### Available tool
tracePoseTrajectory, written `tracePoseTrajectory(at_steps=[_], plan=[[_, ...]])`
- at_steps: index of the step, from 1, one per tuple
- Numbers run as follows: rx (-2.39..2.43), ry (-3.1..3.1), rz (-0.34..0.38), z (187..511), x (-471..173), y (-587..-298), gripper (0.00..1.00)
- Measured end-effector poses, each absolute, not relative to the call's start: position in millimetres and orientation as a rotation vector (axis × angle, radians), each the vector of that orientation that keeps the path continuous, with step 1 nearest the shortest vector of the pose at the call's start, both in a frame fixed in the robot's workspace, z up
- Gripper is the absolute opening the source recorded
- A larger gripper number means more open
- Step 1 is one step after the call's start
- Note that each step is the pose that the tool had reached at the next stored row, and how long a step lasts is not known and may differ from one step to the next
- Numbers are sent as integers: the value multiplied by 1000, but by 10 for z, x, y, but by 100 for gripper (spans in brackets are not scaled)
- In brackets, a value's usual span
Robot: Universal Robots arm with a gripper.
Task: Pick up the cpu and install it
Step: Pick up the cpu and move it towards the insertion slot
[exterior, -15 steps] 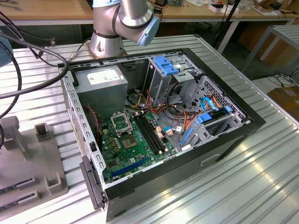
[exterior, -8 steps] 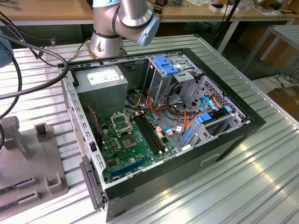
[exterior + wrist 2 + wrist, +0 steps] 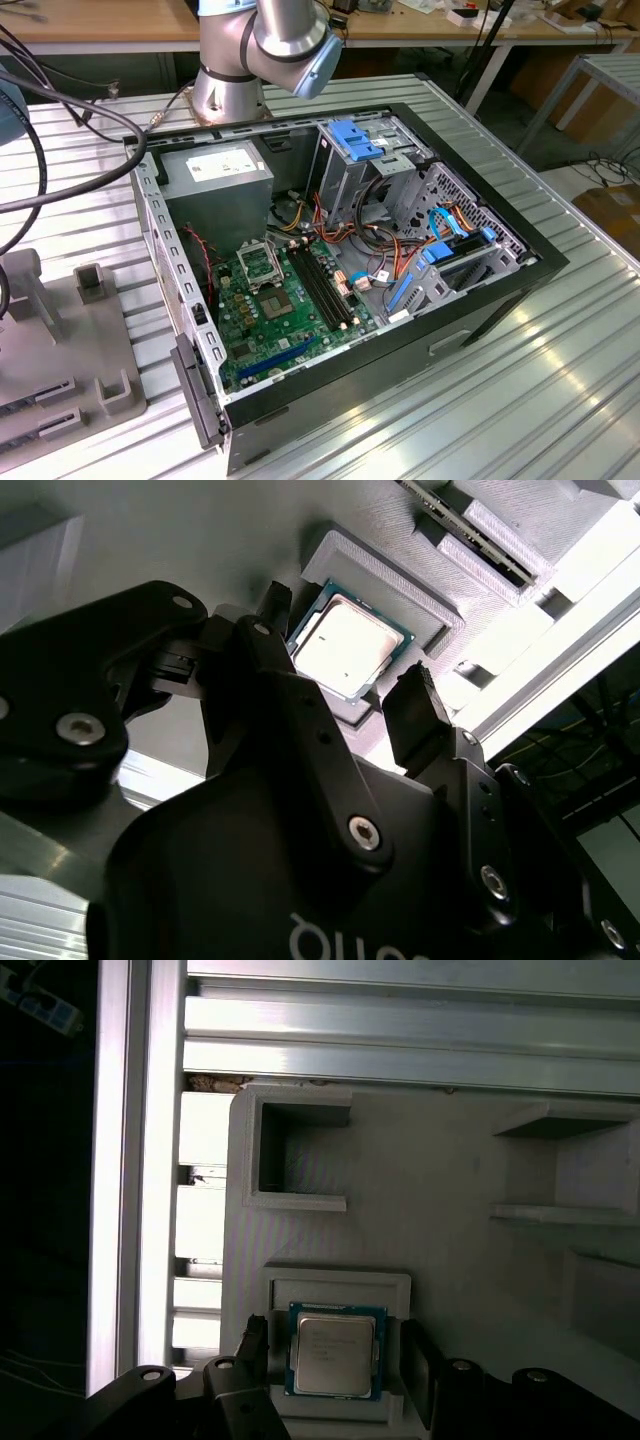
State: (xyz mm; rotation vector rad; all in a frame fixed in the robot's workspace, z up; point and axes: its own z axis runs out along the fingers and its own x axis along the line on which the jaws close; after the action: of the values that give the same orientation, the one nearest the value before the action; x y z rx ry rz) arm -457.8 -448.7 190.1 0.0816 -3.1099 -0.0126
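The gripper (image 3: pixel 335 1358) is spread wide and holds nothing. Its two black fingers (image 3: pixel 415 1365) stand on either side of the cpu (image 3: pixel 335 1353), with a gap at each side. The cpu lies flat, metal top up, in a square recess of the grey holder (image 3: pixel 450 1210). In the exterior view, the open computer case (image 3: pixel 480 290) sits on the ribbed metal table (image 3: pixel 520 410).
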Motion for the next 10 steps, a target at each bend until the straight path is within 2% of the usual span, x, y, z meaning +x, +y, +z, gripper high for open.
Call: tracePoseTrajectory(at_steps=[2, 3, 10], plan=[[82, -3110, -13, 1900, -4578, -4486, 63], [81, -3110, -13, 1900, -4578, -4486, 56], [82, -3110, -13, 1938, -4577, -4486, 56]])
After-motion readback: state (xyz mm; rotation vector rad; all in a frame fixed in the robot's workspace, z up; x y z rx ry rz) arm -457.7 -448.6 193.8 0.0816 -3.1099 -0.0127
